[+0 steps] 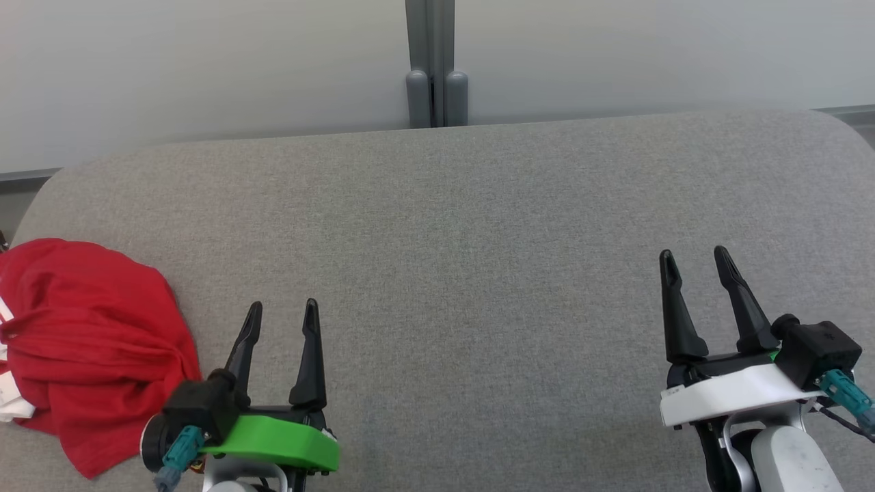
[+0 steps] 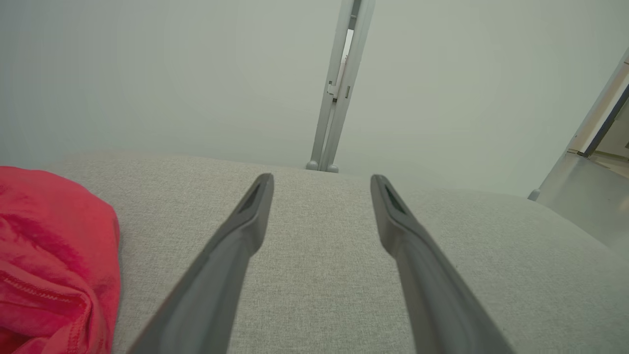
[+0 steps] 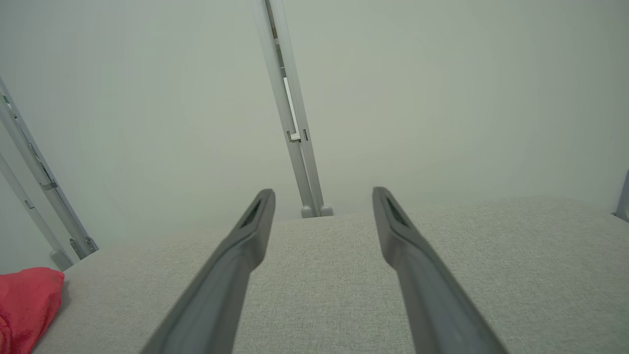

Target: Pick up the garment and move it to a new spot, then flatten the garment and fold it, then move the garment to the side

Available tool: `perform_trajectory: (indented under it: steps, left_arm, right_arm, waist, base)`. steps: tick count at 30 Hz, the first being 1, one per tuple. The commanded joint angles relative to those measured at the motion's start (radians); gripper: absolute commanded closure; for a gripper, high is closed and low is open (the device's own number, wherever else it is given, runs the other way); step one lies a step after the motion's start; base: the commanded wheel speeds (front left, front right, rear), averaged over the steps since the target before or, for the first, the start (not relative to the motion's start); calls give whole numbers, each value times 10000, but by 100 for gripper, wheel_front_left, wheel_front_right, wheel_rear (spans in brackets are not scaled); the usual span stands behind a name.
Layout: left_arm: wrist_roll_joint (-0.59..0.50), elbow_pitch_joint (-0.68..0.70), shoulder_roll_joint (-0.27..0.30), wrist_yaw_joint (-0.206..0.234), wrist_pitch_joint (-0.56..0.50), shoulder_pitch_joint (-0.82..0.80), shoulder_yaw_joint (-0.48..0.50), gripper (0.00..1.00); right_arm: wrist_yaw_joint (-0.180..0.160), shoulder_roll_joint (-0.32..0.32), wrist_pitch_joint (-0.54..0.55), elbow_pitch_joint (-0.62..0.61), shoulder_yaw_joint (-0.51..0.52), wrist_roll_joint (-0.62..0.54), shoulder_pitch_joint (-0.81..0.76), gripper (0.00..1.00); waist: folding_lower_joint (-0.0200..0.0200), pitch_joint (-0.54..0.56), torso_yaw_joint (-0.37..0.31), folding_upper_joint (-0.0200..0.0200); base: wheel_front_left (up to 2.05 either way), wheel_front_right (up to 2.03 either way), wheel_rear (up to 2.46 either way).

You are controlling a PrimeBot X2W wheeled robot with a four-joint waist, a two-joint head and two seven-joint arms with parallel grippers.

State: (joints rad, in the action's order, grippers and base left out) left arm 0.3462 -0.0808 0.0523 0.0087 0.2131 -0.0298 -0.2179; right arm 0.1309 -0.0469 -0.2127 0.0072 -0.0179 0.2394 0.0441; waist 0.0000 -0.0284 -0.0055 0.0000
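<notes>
The garment [image 1: 89,348] is a crumpled red cloth with a bit of white trim, lying at the left end of the grey padded surface [image 1: 465,260]. It shows again as a red heap [image 2: 54,265] in the left wrist view and as a small red patch [image 3: 27,300] in the right wrist view. My left gripper [image 1: 281,314] stands open just right of the garment, not touching it, with nothing between its fingers. My right gripper [image 1: 696,258] stands open far to the right, over bare fabric, holding nothing.
The grey surface has rounded far corners and ends against a pale wall [image 1: 205,61]. A grey upright post [image 1: 431,68] stands behind its far edge at the middle. Another metal frame [image 3: 34,206] stands beyond the left end.
</notes>
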Motion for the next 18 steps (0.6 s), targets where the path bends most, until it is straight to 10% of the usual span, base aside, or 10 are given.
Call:
perform_trajectory:
  steps: [1, 10, 18]
  left_arm:
    - [-369, -5, -4, -51, 85, 122, 20, 0]
    - [-1755, -73, -13, 163, 267, 46, -462, 0]
    - [-683, -117, -9, 197, 429, 213, -279, 0]
  right_arm:
    - [-4, -41, -95, 19, -19, -206, -84, 0]
    - [-3, -45, -291, 222, -47, -1550, 15, 0]
    - [-3, -50, -428, 192, -64, -869, -62, 0]
  waist:
    - [0, -2, -8, 0]
    - [0, -27, -41, 0]
    - [0, -27, -67, 0]
  base:
    - [0, 0, 0]
    - [0, 0, 0]
    - [0, 0, 0]
